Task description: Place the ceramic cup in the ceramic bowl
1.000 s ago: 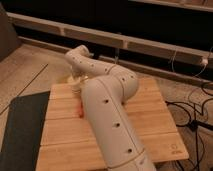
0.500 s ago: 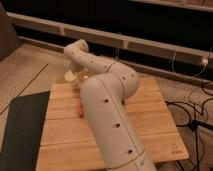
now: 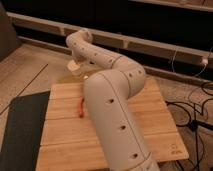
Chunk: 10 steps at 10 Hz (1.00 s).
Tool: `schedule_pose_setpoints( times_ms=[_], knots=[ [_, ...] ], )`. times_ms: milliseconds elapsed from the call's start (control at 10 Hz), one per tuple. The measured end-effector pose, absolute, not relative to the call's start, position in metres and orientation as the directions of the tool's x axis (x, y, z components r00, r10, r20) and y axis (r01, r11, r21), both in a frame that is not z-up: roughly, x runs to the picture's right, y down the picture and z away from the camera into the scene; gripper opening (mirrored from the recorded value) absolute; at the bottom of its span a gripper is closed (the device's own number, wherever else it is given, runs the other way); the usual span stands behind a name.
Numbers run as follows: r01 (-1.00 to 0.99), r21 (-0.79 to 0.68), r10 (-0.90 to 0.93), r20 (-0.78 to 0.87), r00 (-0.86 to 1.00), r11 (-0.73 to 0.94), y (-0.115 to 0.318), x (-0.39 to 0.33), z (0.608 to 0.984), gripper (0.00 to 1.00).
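The arm (image 3: 112,107) rises from the near side of the table (image 3: 150,117), bends above its middle and reaches back to the far left corner. There the pincer (image 3: 76,64) hangs just over the table's far edge. The pincer is shut, clamped on something. A small cream-white shape sits right at it, and I take this for the ceramic cup (image 3: 73,69). It is lifted, not resting on the table.

The ceramic bowl is nowhere in view. It may lie behind the thick arm, which covers much of the table's middle and far part. As I judge it, the task is at an early or middle stage: the cup is at the pincer but not in any bowl, so the carry and the setting-down are both left to do.

The pincer works at the very rim of the table's far left corner, with floor (image 3: 35,70) beyond, so a dropped cup could fall off there. A thin orange-red stick (image 3: 80,106) lies on the left part of the table, near the arm. The right part shows bare wood with room to move. A dark mat (image 3: 20,130) lies just beside the table's left edge, and cables (image 3: 192,112) trail off its right side.
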<state>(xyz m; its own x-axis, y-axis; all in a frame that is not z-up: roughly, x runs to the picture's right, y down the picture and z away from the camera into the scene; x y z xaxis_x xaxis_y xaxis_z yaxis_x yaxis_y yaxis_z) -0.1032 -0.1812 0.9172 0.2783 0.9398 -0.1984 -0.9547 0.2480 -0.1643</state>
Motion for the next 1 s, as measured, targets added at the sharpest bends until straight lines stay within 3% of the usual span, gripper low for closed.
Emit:
schedule_pose_setpoints(
  times_ms=[400, 1000],
  knots=[
    [-0.990, -0.046, 0.968, -0.207, 0.142, 0.135, -0.183, -0.025, 0.896, 0.00],
    [-0.997, 0.078, 0.956, -0.294, -0.008, 0.016, -0.117, 0.042, 0.885, 0.00]
  ],
)
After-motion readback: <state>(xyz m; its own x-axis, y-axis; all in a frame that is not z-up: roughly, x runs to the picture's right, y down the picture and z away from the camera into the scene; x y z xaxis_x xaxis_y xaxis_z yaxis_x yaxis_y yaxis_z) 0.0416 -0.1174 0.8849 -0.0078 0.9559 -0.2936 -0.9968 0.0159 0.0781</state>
